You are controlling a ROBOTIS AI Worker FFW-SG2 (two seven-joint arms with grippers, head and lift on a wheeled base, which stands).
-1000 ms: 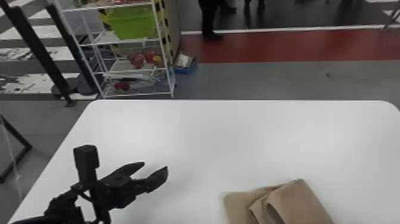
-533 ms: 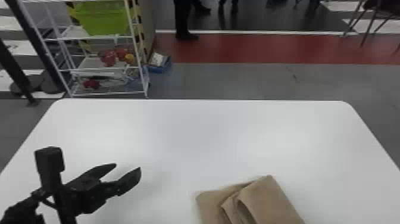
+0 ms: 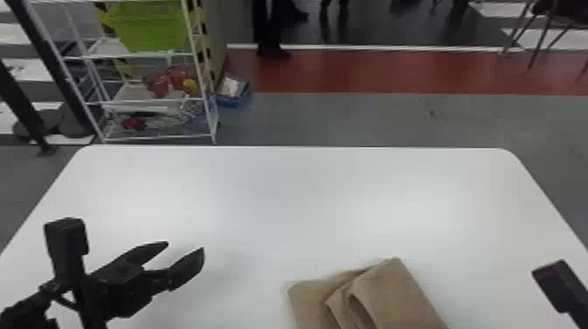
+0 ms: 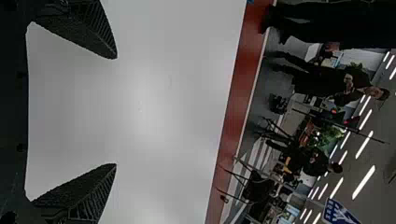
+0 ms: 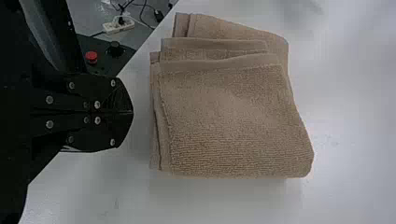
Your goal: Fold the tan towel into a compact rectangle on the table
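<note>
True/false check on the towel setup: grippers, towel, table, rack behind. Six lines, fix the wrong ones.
1. The tan towel lies on the white table. True.
2. It is spread out in a single layer. False: it is folded, with several layers stacked.
3. In the head view, the left gripper is to the left of the towel. True.
4. The left gripper's fingertips meet. False: they are spread apart.
5. The right gripper is clamped on the towel. False: its fingers are closed on nothing, with bare table between them and the towel.
6. The green bin sits on the white rack beyond the table. True.
</note>
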